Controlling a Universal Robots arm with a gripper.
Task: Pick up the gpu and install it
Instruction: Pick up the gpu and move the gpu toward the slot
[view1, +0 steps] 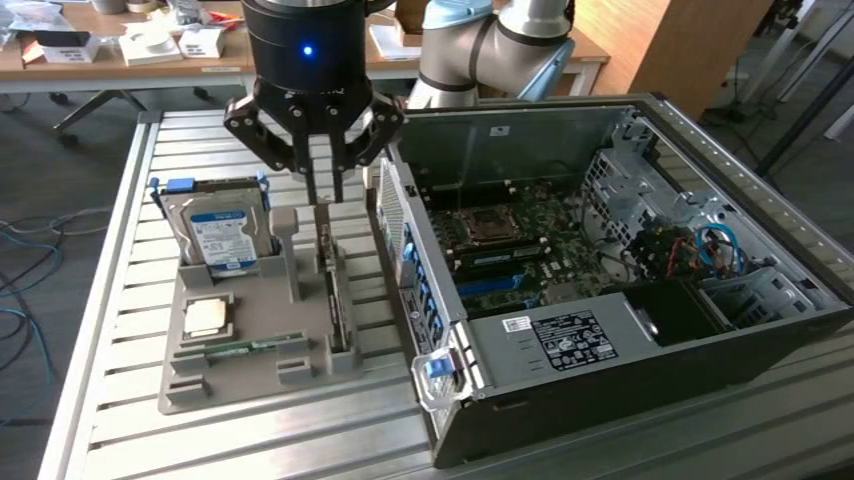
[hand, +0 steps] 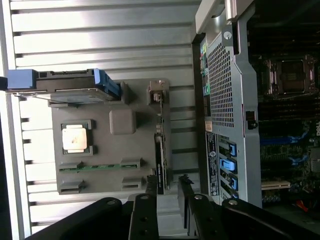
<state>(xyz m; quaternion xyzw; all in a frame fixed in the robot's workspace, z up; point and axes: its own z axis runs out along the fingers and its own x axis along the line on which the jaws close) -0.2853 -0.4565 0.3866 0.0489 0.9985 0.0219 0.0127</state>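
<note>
The gpu (view1: 335, 290) stands on its long edge in a slot at the side of the grey holder tray (view1: 247, 385) nearest the computer case. In the wrist view the gpu (hand: 160, 160) appears as a thin dark strip, with its metal end bracket (hand: 156, 93) at the far end. My gripper (view1: 323, 198) hangs just above the card's bracket end, fingers pointing down. It is open and holds nothing. In the wrist view the gripper (hand: 168, 182) has its fingertips (hand: 151, 181) on either side of the card's line, apart from it.
The tray (hand: 125, 147) also holds a hard drive (view1: 220, 235) in a blue frame, a CPU (view1: 207, 317) and a green memory stick (view1: 247, 347). The open computer case (view1: 574, 340) lies beside the tray, its motherboard (view1: 507, 240) exposed. Everything rests on a slatted metal table (view1: 120, 300).
</note>
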